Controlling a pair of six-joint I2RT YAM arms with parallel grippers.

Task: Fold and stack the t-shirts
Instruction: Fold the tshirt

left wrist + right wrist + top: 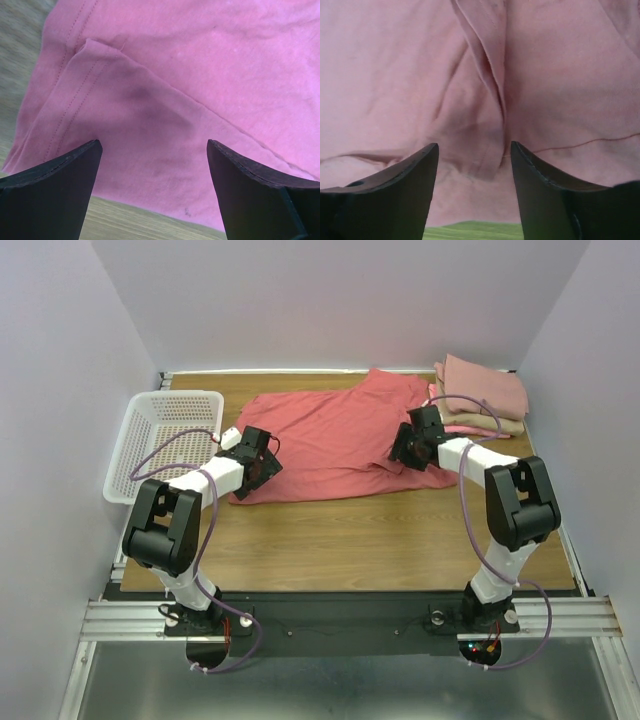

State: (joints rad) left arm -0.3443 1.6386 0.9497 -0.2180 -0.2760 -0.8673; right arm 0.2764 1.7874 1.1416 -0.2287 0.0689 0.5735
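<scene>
On the wooden table (380,540), I am looking at a big red shirt (330,440) that is lying spread out and rumpled across the middle, with one part reaching toward the far right corner. At that corner a pile of folded shirts (485,400) is sitting, a dusty-pink one on top and a tan one under it. The red shirt is lying just beside that pile, and I cannot tell whether they are touching.

The left gripper (262,462) is hanging over the shirt's near left corner. Through its wrist camera I am seeing its fingers (55,190) spread wide and released. The hem corner of the shirt is showing between them, with a stitched flap folded over on top and a strip of table showing at the bottom.

The right gripper (410,445) is hanging over the shirt's right side. Its wrist camera is showing me its fingers (385,195) parted too, gripping nothing, with a raised crease of cloth running down between them. I cannot tell from any view whether either pair of tips is touching the cloth.

A white mesh basket (165,440) is sitting at the left edge of the table, beside the left arm and apart from the red shirt.
</scene>
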